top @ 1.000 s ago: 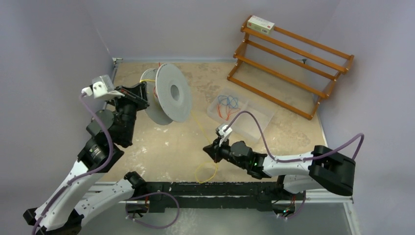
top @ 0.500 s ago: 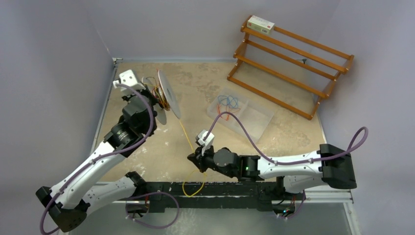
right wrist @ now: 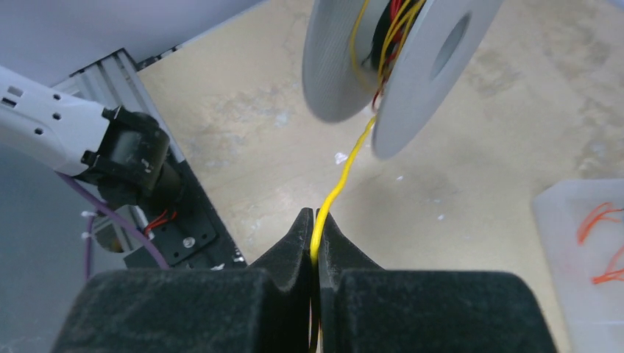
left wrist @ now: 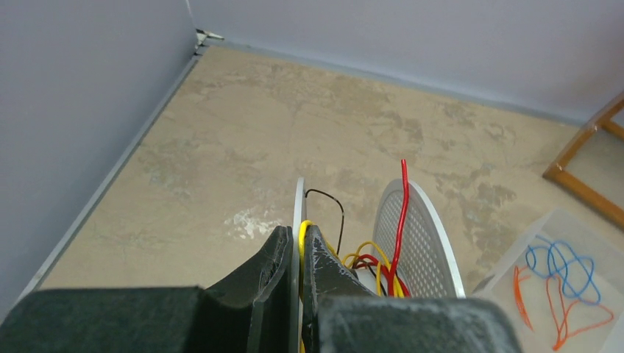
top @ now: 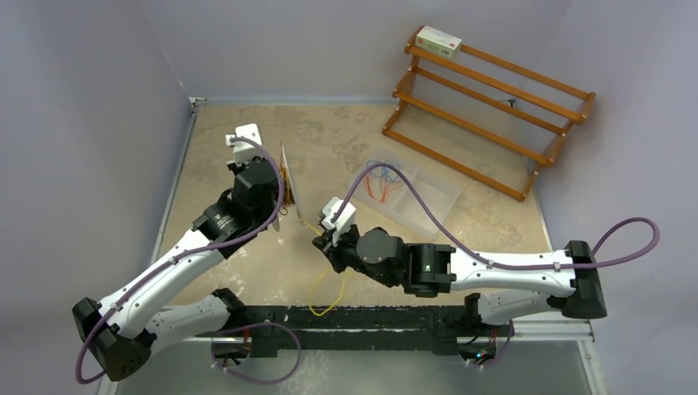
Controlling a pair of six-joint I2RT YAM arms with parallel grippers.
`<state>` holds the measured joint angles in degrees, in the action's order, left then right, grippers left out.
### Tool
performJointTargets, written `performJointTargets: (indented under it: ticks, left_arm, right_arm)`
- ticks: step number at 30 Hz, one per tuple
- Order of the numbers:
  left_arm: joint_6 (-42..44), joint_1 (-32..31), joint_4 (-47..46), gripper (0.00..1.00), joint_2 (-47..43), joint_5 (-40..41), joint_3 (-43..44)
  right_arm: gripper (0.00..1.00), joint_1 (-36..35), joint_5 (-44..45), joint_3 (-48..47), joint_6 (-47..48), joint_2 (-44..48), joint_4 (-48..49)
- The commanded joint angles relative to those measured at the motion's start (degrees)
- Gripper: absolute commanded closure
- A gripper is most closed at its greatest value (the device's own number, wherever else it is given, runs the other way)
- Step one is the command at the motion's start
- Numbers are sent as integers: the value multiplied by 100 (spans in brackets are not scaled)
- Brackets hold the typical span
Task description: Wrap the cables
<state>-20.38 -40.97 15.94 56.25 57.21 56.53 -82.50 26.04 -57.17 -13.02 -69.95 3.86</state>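
Yellow cable point(right wrist: 342, 180) runs in a nearly straight line from the right claw point(right wrist: 315, 228), which is clenched on it, to a grey reel point(right wrist: 412, 59). The left claw point(left wrist: 296, 254) grasps that reel by the rim of one flange, apparently clear of the bench point(top: 346, 140) over its left half. A few turns of yellow already sit between the flanges, mixed with red and dark strands. From the right claw the cable heads toward the far left corner, its long axis aimed into the gap between the two flanges. Behind that claw the unwound length drops into a loose loop point(top: 325, 300) reaching the near edge. The right arm is the nearer to this slack, while the left arm is taken up with the reel. Any further winding probably depends on that line staying inside the flanges as slack feeds through the right claw's grip, since a drift sideways could lay the cable over a rim. A clear tray point(top: 416, 197) holding thin red and blue wires point(top: 383, 177) sits toward the far right, apart from both arms.
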Motion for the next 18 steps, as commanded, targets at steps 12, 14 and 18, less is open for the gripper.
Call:
performJointTargets:
  ticks: [12, 14, 18]
  left_arm:
    - [891, -342, 476, 100, -239, -1907, -202]
    - [1009, -414, 576, 100, -200, -2118, -173]
    - [1289, -576, 564, 100, -240, -2561, -258]
  right_arm:
    - [100, 1240, -377, -1451, 2196, -269, -573]
    - [100, 1346, -326, -1584, 2387, -401, -576]
    - [100, 1620, -265, -1744, 2776, -626, -429]
